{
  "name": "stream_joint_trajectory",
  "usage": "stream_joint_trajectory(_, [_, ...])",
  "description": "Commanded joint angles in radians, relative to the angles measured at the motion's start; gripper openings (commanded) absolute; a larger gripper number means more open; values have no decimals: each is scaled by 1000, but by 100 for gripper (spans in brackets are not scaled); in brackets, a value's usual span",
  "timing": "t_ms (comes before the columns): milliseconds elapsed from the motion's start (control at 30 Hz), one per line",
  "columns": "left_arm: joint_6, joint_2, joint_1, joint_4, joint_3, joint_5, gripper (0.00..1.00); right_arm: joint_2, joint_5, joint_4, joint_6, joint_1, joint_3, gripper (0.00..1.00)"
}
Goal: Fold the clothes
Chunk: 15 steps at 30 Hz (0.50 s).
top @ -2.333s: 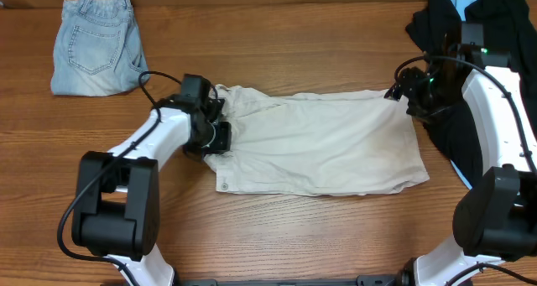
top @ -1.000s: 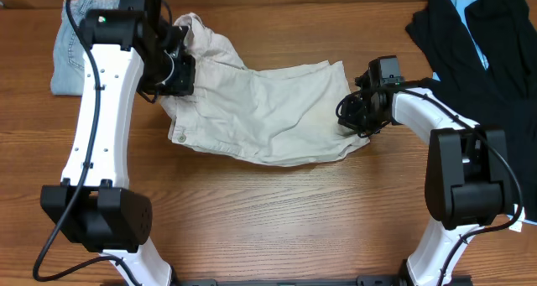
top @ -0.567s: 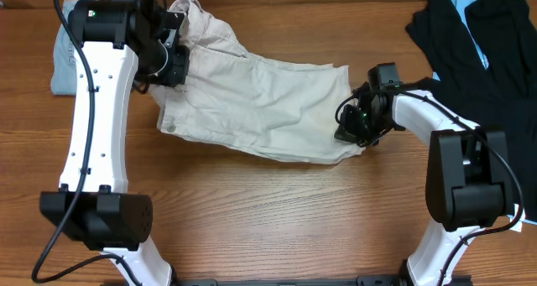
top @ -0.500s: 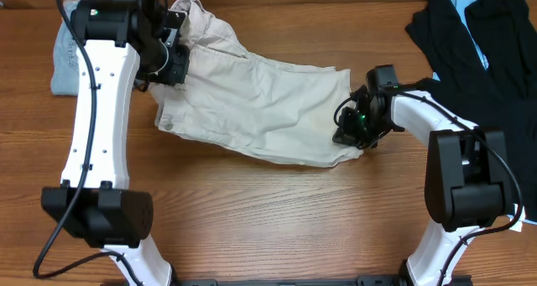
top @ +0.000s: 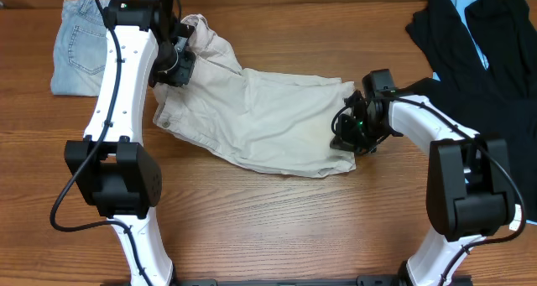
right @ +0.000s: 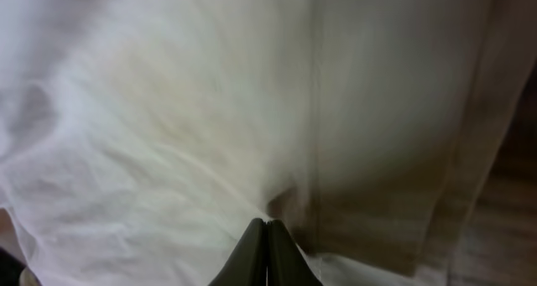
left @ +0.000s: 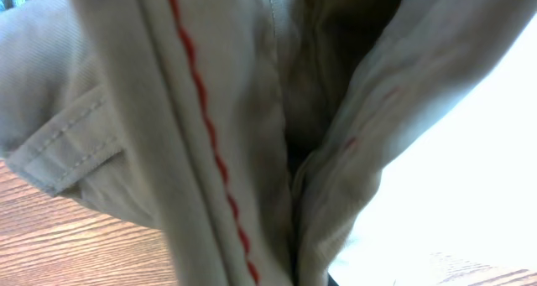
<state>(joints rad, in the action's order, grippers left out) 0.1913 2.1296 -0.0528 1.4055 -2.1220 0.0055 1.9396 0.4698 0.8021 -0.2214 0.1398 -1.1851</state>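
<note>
The clothes (top: 260,110), a cream pair of shorts, lie stretched slantwise across the table between both arms. My left gripper (top: 179,61) is shut on the waist end and holds it bunched and raised at the far left. In the left wrist view, cloth (left: 210,110) with a line of red stitching fills the frame and hides the fingers. My right gripper (top: 344,133) is shut on the leg hem at the right end. Its dark fingertips (right: 260,240) are pressed together with a fold of the pale cloth (right: 168,110) pinched at their tip.
Folded light-blue denim shorts (top: 80,47) lie at the far left, just beyond the left arm. A heap of black garments with light-blue trim (top: 478,43) fills the far right corner. The bare wooden table (top: 277,227) stretches in front of the shorts.
The left arm has moved left and toward the far edge while raising the waist end. The right gripper has slid a little left and toward the front with the hem, so the shorts lie more slanted.
</note>
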Motion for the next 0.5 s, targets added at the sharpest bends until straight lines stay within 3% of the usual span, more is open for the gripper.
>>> stream_joint_trajectory(0, [7, -18, 0, 5, -52, -16, 4, -30, -58, -43, 10, 3, 0, 4])
stream_joint_trajectory(233, [-12, -18, 0, 44, -108, -16, 4, -2, -201, -101, -19, 2, 0, 4])
stream_joint_trajectory(467, [-12, -18, -3, 93, -173, 23, 4, 51, -219, -160, -45, 2, 0, 4])
